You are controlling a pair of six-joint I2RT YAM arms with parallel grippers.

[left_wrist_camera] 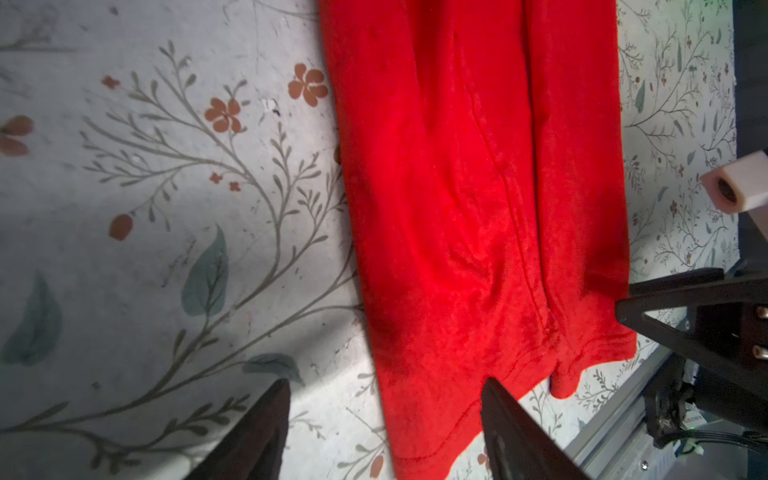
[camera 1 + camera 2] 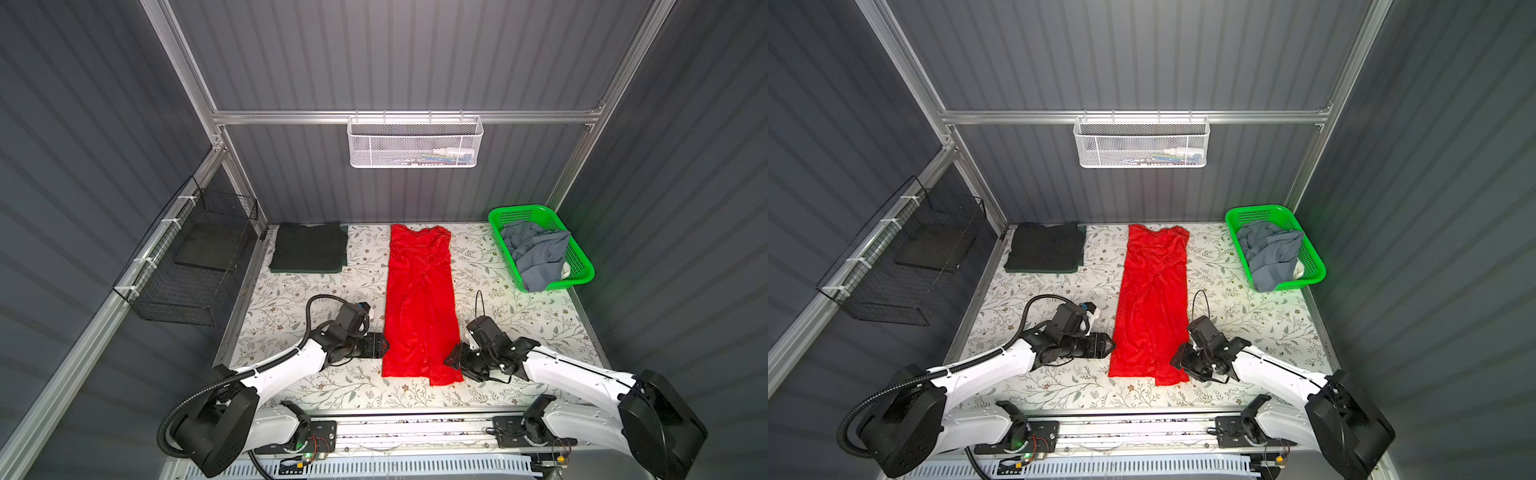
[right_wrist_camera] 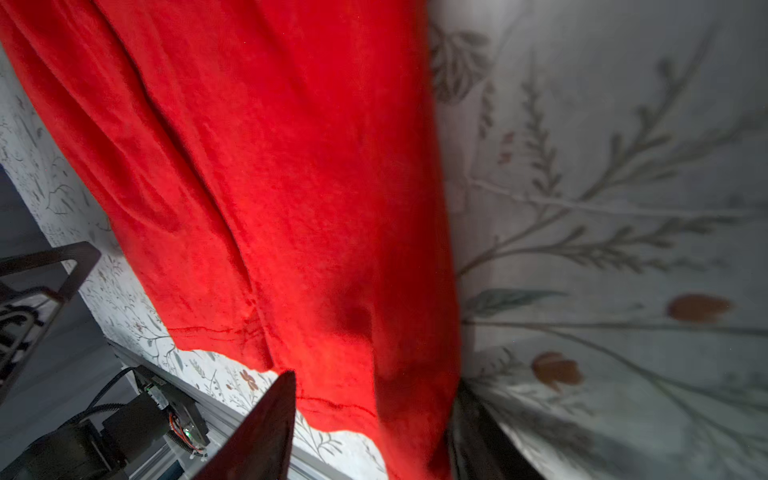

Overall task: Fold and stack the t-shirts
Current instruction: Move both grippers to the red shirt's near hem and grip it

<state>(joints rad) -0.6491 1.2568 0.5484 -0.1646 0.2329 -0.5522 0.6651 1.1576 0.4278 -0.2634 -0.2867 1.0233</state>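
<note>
Looking across from the left: a black wire basket [image 2: 183, 266] is zip-tied to the side rail with something flat and dark inside, can't tell what. Next, in the far left corner of the floral-print tablecloth [image 2: 291, 299], there's a flat square stack of folded black and dark green t-shirts [image 2: 309, 249], black on top with a green edge peeking out underneath. Then comes the left gripper [image 2: 384, 345], down low at the left edge of the bright red t-shirt [image 2: 419, 307], near its hem. In the left wrist view its jaws stand apart, one fingertip [image 1: 266, 424] over bare tablecloth and the other over red cloth, so the shirt's edge runs between them. Whether they touch the cloth I can't tell. The red t-shirt lies mid-table, folded lengthwise into a long narrow strip, collar end toward the back wall. The right gripper [image 2: 451, 361] is at the strip's right edge by the hem corner, jaws likewise apart with the red edge between them. Up on the back rail hangs a white mesh metal basket [image 2: 415, 143] with small stuff inside, too tiny to read any labels. Far right, a green perforated plastic basket [image 2: 519, 211] holds a crumpled slate grey-blue t-shirt [image 2: 536, 253], with something white at its near end.
</note>
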